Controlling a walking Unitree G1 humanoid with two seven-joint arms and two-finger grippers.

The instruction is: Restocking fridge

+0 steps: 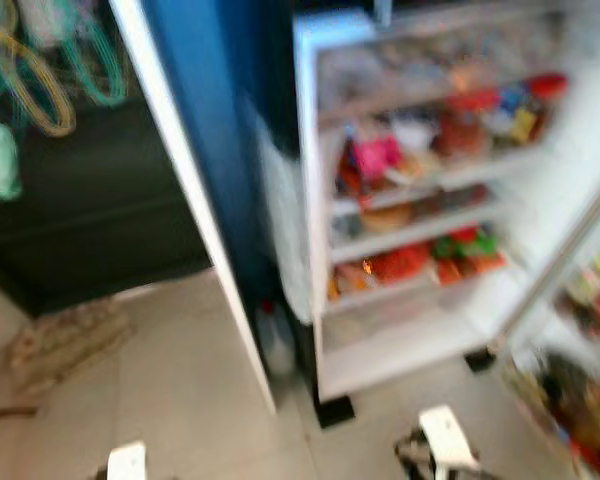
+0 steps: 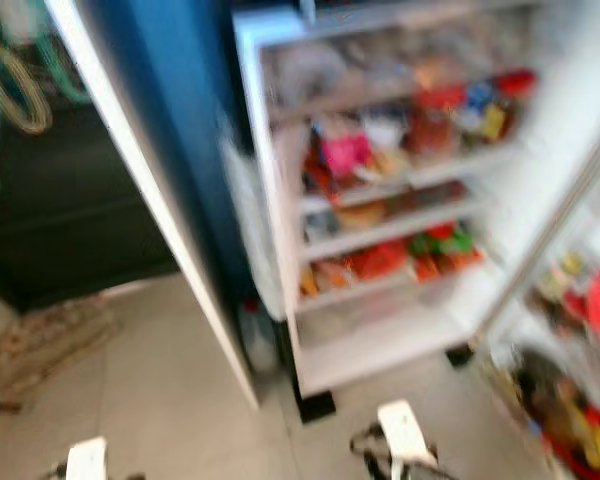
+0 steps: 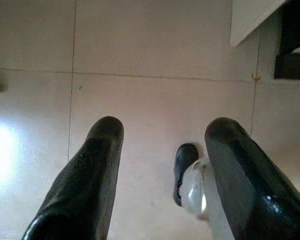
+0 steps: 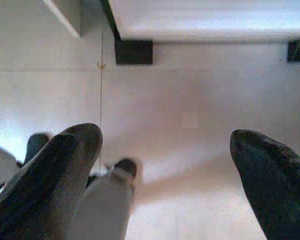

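Approach step: fridge (image 1: 410, 230) open, stocked; left gripper (image 3: 162, 165) and right gripper (image 4: 165, 165) both apart, empty. Next: fetch an item.

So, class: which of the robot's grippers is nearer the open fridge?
Right. The right gripper hangs over floor just before the fridge; the left gripper hangs further left, past the white-edged panel.

One open fridge (image 1: 310, 200); four stocked shelves; two grippers hanging low.
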